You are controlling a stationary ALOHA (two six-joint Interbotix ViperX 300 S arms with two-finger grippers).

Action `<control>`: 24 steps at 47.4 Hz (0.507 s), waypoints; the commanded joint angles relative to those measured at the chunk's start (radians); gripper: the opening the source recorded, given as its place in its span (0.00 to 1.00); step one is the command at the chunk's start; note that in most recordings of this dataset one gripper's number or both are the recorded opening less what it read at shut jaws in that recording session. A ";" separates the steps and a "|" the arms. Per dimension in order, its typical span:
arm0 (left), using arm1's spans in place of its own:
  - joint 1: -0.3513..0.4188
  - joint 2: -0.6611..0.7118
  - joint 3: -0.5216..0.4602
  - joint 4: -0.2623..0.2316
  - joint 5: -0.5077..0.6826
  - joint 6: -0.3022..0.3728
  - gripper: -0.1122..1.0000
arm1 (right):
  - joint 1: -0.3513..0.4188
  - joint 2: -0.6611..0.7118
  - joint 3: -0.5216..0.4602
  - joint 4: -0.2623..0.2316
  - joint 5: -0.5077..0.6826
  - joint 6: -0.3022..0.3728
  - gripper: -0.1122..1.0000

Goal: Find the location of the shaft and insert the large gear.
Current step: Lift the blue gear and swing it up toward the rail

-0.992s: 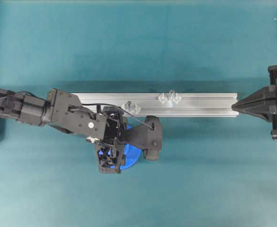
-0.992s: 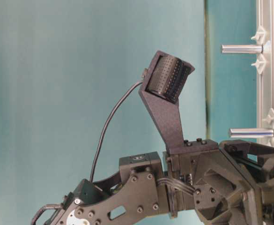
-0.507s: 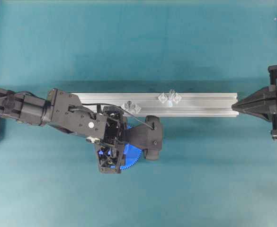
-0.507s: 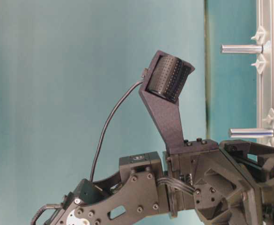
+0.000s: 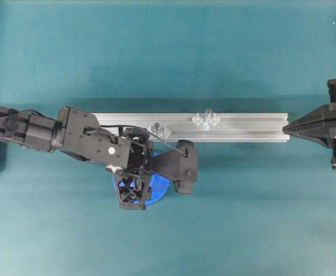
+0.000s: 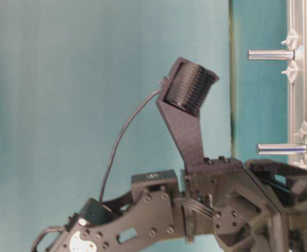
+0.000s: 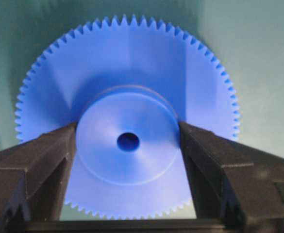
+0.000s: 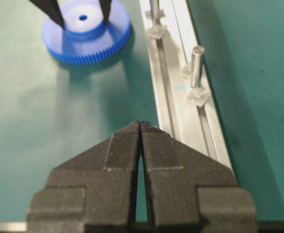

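The left gripper (image 7: pixel 128 141) clamps the large gear's (image 7: pixel 127 116) hub just off the mat, with the upright shaft (image 5: pixel 207 114) up-right on the aluminium rail (image 5: pixel 248 126), nearer this arm.

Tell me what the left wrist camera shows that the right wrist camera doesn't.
Only the left wrist view shows the large gear close up, with the left gripper fingers pressed against its raised hub on both sides. Only the right wrist view shows the shaft standing on the aluminium rail, and the right gripper with its fingers closed together, empty. Both show the blue gear and the green table.
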 commanded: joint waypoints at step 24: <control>0.003 -0.055 -0.198 0.008 0.137 0.040 0.73 | 0.000 0.005 -0.009 0.003 -0.005 0.011 0.12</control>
